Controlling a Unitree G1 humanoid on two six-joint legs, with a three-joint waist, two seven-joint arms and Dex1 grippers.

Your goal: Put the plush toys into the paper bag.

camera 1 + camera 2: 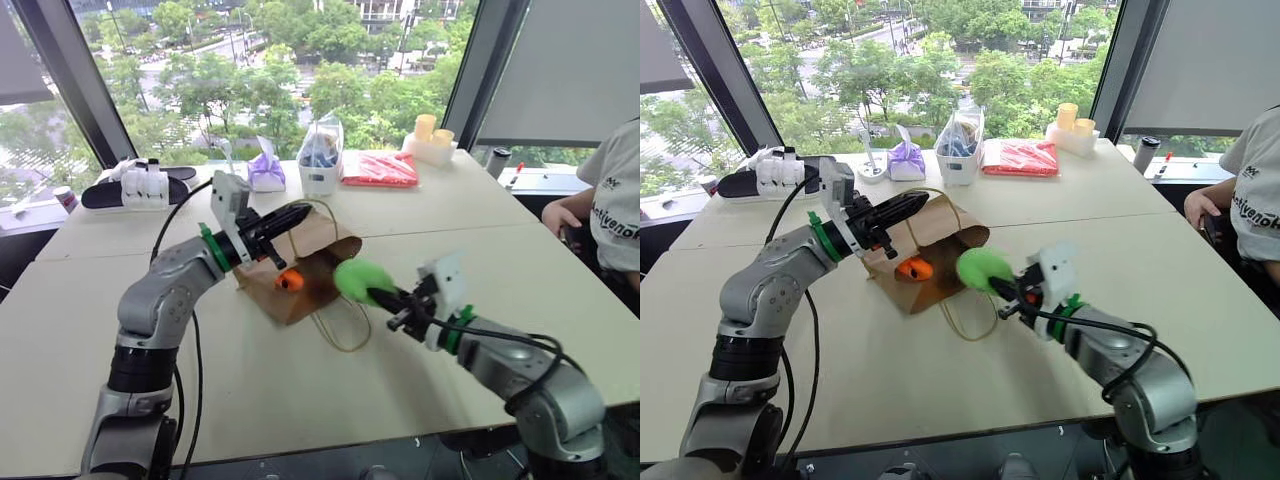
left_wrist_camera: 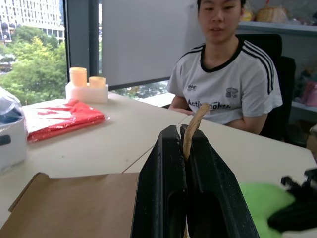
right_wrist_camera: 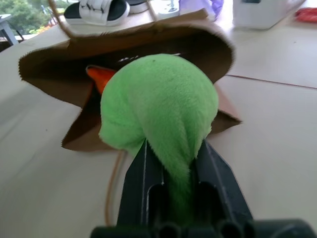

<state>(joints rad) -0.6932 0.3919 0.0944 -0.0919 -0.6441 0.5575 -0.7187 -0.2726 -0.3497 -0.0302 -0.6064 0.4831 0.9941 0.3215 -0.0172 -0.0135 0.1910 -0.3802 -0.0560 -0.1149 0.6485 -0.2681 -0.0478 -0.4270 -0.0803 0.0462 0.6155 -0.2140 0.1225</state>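
From the head camera, the paper bag lies on its side on the table, mouth toward the near right, with the orange plush toy just inside the opening. The left gripper hovers over the bag's far edge, clenched on a tan handle loop; a second loop lies slack on the table just near the bag. The right gripper pinches the green plush toy right at the bag's mouth, possibly touching its edge. The left wrist camera shows the left fingers pressed together with the handle strand trapped between them, and a person seated at the table beyond. The right wrist camera shows the green toy squeezed between the right fingers, the orange toy behind it inside the bag.
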